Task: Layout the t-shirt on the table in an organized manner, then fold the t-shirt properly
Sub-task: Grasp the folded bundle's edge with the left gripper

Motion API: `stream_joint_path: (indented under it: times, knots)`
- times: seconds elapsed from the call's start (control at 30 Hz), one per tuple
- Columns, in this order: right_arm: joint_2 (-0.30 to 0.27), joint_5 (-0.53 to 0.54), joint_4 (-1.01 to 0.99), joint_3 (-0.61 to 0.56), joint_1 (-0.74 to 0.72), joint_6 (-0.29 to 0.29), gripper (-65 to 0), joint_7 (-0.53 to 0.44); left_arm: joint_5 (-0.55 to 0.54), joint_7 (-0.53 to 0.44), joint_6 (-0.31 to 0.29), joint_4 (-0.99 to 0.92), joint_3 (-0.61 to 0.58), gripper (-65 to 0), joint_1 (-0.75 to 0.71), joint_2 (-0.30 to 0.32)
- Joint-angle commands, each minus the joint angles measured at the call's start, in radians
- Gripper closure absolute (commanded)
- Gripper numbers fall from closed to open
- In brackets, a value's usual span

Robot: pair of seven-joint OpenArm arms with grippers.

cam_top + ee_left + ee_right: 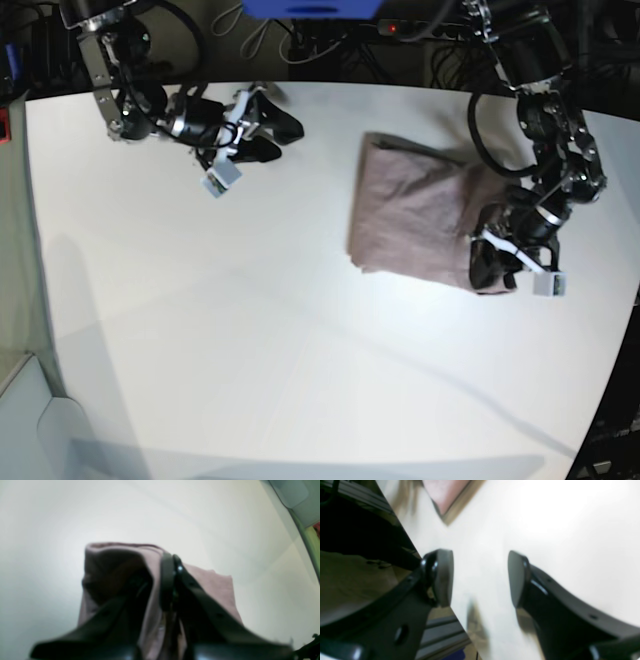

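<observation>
Risk: left gripper (pixel 172 562) clamped on t-shirt (pixel 420 215) edge may bunch layers if dragged; right gripper (pixel 480 577) parted wide, empty, well apart over table (pixel 250 330).

free: table (pixel 250 340) centre, near side | obstacle: t-shirt (pixel 420 215) far right
</observation>
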State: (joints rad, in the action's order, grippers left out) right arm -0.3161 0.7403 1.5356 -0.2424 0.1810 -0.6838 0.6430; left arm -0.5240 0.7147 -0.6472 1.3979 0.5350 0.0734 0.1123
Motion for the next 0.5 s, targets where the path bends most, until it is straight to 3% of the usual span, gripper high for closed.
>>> stream_joint_path:
  times: [0.0, 0.3, 0.47]
  knots:
    - [-0.004, 0.02, 0.018, 0.001, -0.028, -0.014, -34.4, -0.019, -0.025, -0.025, -0.007, 0.027, -0.002, -0.5, 0.029, 0.007]
    - [0.008, 0.02, 0.013, -0.004, -0.093, -0.014, -34.4, 0.011, -0.012, -0.025, -0.004, 0.016, -0.026, -0.5, 0.122, 0.011]
    - [0.021, 0.02, 0.01, 0.002, -0.096, -0.014, -34.4, 0.025, -0.012, -0.033, -0.004, -0.096, -0.023, -0.5, 0.164, 0.025]
